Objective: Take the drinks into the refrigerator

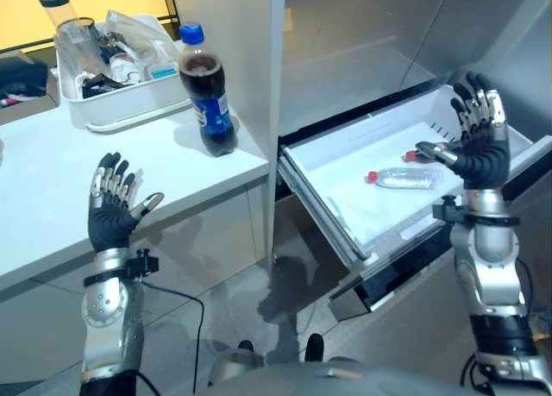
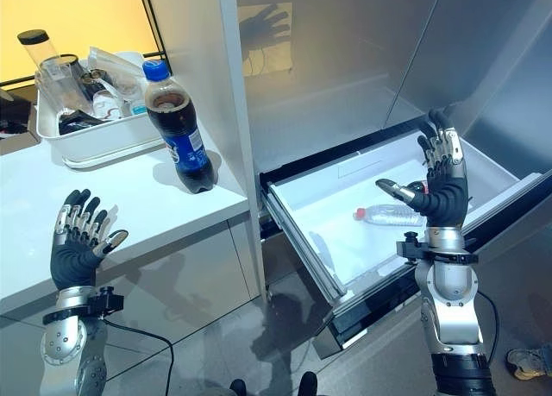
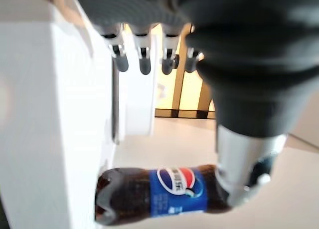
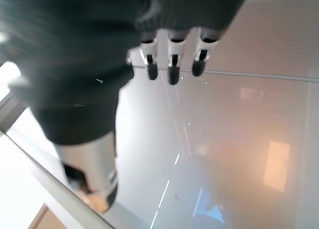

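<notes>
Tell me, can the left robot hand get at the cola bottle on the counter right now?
Probably yes: the left robot hand is open and empty, the cola bottle stands upright on the counter, and nothing lies between them.

A white counter [image 1: 52, 215] is carrying an upright cola bottle [image 1: 207, 90] and a white tub [image 1: 129, 98] of clutter. A clear water bottle [image 1: 405, 178] is lying on its side in the open refrigerator drawer [image 1: 345, 198]

We are seeing a brightly lit scene. A warm yellow panel [image 1: 95, 3] is glowing behind the white worktop [image 1: 52, 198]. The cola bottle [image 1: 207, 90] is casting a soft shadow onto the worktop, and a hand's shadow is falling on the refrigerator's steel wall [image 2: 276, 25]. In both wrist views the dark covers and fingers [image 3: 144, 64] are looking blurred, and orange reflections are smearing across the steel.
</notes>
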### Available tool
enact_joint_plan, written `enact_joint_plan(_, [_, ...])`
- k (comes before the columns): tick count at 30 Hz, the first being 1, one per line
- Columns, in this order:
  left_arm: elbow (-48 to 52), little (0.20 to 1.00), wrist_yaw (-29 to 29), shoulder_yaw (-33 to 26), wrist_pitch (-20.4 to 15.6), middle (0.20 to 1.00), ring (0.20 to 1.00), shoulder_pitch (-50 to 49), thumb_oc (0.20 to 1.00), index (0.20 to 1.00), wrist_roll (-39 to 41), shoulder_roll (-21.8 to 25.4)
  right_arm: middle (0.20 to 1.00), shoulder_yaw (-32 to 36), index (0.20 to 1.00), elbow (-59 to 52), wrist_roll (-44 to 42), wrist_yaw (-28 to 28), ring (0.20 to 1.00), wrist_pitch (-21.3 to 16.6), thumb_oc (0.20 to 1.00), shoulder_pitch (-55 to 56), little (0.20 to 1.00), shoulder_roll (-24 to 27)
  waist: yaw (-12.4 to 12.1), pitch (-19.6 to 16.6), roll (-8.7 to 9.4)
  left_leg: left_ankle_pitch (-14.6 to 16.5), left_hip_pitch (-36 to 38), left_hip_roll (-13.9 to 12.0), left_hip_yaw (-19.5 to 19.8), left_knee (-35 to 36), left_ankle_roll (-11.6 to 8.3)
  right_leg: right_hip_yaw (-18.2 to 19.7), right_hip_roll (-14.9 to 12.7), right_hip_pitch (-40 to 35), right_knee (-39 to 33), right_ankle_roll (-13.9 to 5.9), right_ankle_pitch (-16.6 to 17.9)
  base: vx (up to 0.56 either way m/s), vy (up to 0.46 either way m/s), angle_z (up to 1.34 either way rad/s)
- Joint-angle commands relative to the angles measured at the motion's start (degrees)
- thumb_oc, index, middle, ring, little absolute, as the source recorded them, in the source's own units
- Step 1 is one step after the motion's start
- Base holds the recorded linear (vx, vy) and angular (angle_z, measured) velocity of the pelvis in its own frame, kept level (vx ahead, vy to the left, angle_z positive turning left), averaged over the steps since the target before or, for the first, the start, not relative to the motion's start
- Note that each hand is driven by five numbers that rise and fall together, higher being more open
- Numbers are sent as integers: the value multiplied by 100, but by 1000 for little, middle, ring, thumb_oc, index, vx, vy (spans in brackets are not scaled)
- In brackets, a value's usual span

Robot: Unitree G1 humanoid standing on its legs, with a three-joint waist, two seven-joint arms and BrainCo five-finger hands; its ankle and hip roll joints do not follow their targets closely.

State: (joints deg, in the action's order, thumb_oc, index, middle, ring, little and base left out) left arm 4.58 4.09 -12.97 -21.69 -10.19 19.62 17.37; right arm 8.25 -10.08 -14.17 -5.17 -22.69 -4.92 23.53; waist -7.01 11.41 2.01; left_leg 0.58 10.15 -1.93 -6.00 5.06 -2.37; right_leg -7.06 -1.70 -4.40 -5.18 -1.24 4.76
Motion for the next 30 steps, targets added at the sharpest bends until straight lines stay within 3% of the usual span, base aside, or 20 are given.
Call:
enact_joint_plan(1, [-122,1000,189,-163,-256,1000,1000,389,1000,1000,-364,404,1000,-29,1000,-262,-111,46,1000,-185,1000,-500,1000,99,73,-82,137,244,-9,104,134,-6,70,-159,-367,-47,613,-474,-312,64,22,0])
enact_joint_plan(10, [-1035,1000,541,181,-65,1000,1000,1310,1000,1000,-1058,1107,1000,-407,1000,-283,-307,315,1000,-74,1000,-716,1000,228,264,-157,58,318,143,96,-32,-6,64,1,-311,-75,642,-486,-357,12,7,-2])
enact_joint_plan(16, [-1662,1000,620,471,129,1000,1000,2057,1000,1000,-1027,1482,1000,-686,1000,-432,-551,595,1000,55,1000,-784,1000,350,441,-200,11,353,239,73,-148,-6,47,97,-263,-83,665,-492,-390,24,5,-12])
enact_joint_plan(23, [-2217,1000,686,656,335,1000,1000,2957,1000,1000,-1043,2253,1000,-888,1000,-458,-709,797,1000,182,1000,-792,1000,499,587,-252,-29,375,345,50,-258,-6,20,183,-209,-115,652,-492,-398,24,-5,-13])
enact_joint_plan(30, [-2647,1000,517,958,476,1000,1000,3387,1000,1000,-922,2415,1000,-897,1000,-544,-755,858,1000,237,1000,-698,1000,499,664,-269,-36,386,383,33,-280,-6,7,204,-187,-151,645,-502,-411,0,0,0])
